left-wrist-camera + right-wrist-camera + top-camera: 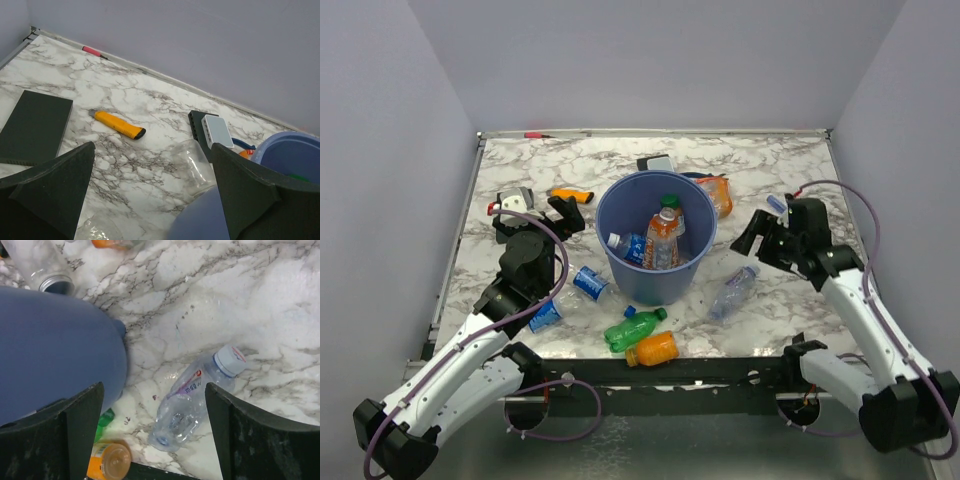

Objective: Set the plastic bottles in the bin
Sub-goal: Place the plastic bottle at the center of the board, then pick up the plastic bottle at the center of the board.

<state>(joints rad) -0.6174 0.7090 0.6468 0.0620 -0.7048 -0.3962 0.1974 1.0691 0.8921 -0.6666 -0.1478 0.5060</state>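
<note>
The blue bin (655,262) stands mid-table and holds an orange bottle (665,232) and a clear blue-labelled bottle (628,245). Two clear blue-labelled bottles (588,283) lie left of it. A green bottle (633,328) and an orange bottle (652,349) lie in front. A clear bottle (733,291) lies to the right, and another orange bottle (717,195) lies behind. My left gripper (537,215) is open and empty, left of the bin. My right gripper (760,240) is open and empty above the clear bottle (195,400), beside the bin wall (55,350).
A yellow utility knife (120,125) and a flat black rectangle (35,127) lie at the back left, and a white box on a black block (216,131) lies behind the bin. A red marker (92,50) lies by the back wall. A clear bottle end (197,162) is near my left gripper's right finger.
</note>
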